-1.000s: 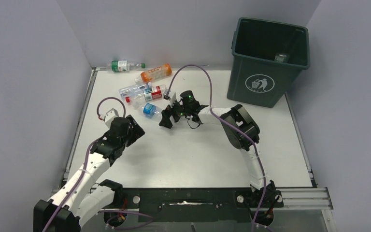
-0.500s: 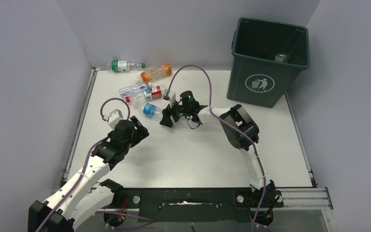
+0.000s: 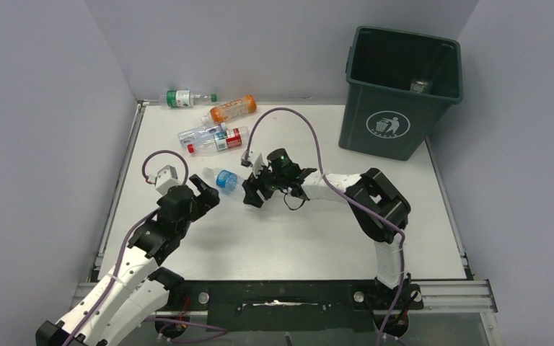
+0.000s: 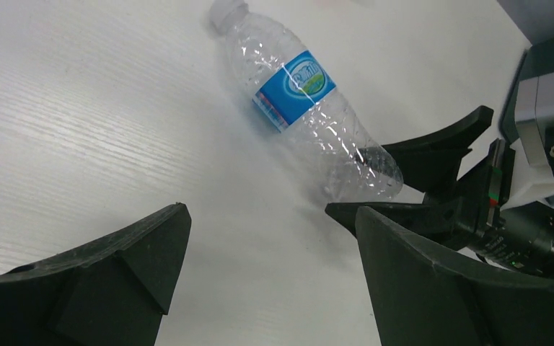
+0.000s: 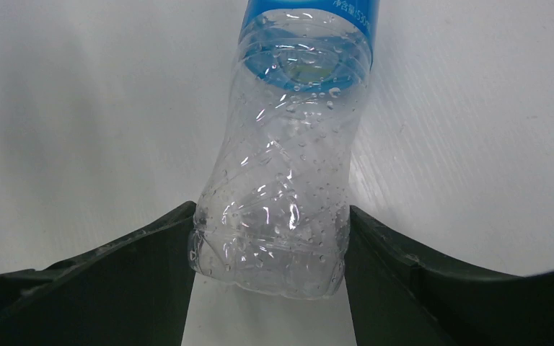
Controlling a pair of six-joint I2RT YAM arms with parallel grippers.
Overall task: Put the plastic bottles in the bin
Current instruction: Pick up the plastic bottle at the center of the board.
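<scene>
Between the fingers of my right gripper (image 5: 270, 249), the blue-label bottle (image 5: 288, 166) is lying base toward me, its long axis running straight out, and both fingers are pressing its sides; the bin (image 3: 404, 97) is standing well apart, far to the right. My left gripper (image 4: 270, 223) is hanging just beside, spread wide on nothing. The cap (image 4: 227, 11) is falling outside my right wrist view, and I am not making out whether the bottle is touching the table (image 3: 317, 231).

Left claw (image 4: 270, 216) wide open, right claw (image 5: 269, 220) in a pinch.
</scene>
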